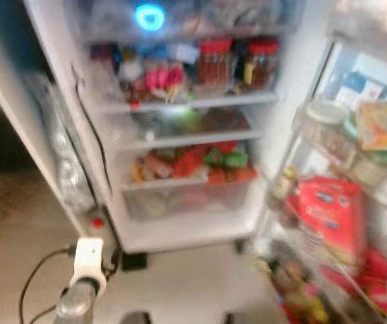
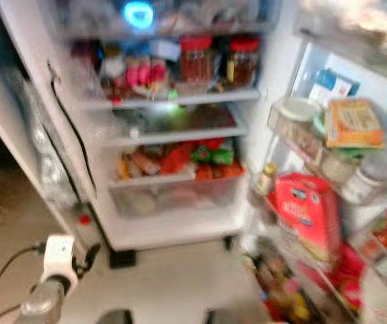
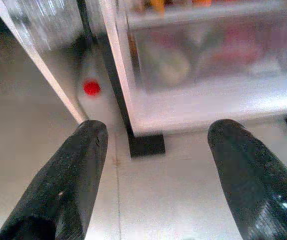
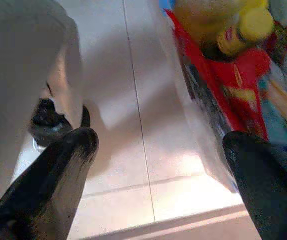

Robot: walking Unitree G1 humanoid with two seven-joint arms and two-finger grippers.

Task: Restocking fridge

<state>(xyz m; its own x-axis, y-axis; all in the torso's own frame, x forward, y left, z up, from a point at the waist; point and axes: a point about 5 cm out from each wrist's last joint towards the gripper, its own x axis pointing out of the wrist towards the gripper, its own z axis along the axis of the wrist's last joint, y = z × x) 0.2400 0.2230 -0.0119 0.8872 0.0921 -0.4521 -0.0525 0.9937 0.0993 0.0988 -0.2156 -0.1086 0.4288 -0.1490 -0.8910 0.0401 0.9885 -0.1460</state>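
Observation:
The fridge (image 1: pixel 180 233) stands open before me, its shelves packed with food. Two red-lidded jars (image 1: pixel 216 62) sit on an upper shelf, and a clear drawer (image 1: pixel 180 199) is at the bottom. My left arm (image 1: pixel 85 270) reaches low at the left. In the left wrist view, the left gripper (image 3: pixel 158 132) is open and empty, just above the floor in front of the drawer (image 3: pixel 208 50). The right gripper (image 4: pixel 161 140) is open and empty too, beside the door's lowest shelf, which holds a yellow-capped bottle (image 4: pixel 251 25) and a red packet (image 4: pixel 233 85).
The open door on the right carries racks with a red carton (image 1: pixel 328 216), an orange box (image 1: pixel 382 125) and a white-lidded jar (image 1: pixel 323 118). A black foot (image 1: pixel 134 260) and a red dot (image 1: pixel 97 221) mark the fridge's lower left corner. Pale tiled floor (image 1: pixel 193 283) lies in front.

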